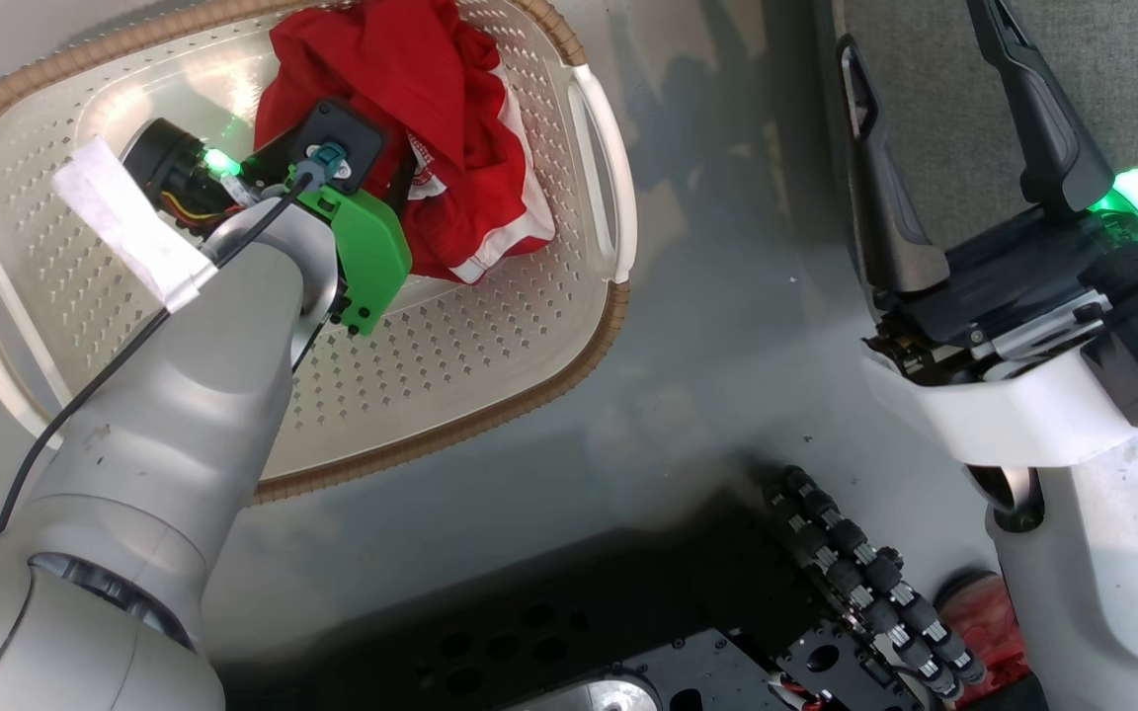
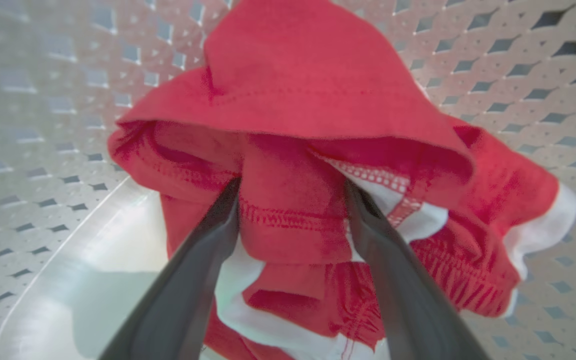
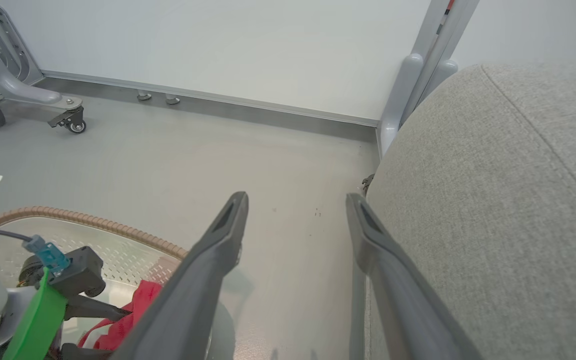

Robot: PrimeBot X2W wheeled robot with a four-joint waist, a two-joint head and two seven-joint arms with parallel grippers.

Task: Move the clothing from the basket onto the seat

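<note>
Clothing [image 2: 293, 100]: crumpled soft red fabric with white trim, heaped in basket [image 1: 490, 346]. One fold bulges between the spread jaws of left gripper [image 2: 293, 185], likely lined up to pinch, not clamped yet. Basket is oval perforated cream plastic with a brown woven-look rim, on floor [image 3: 218, 150]. Right gripper [image 3: 296, 197] jaws apart, empty, grey woven seat [image 3: 493, 200] just beside one jaw, probably parked by the drop spot.

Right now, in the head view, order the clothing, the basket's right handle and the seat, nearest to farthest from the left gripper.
1. Clothing: touching the left gripper.
2. Basket's right handle: just right of the clothing.
3. Seat: far right, upper corner.
</note>
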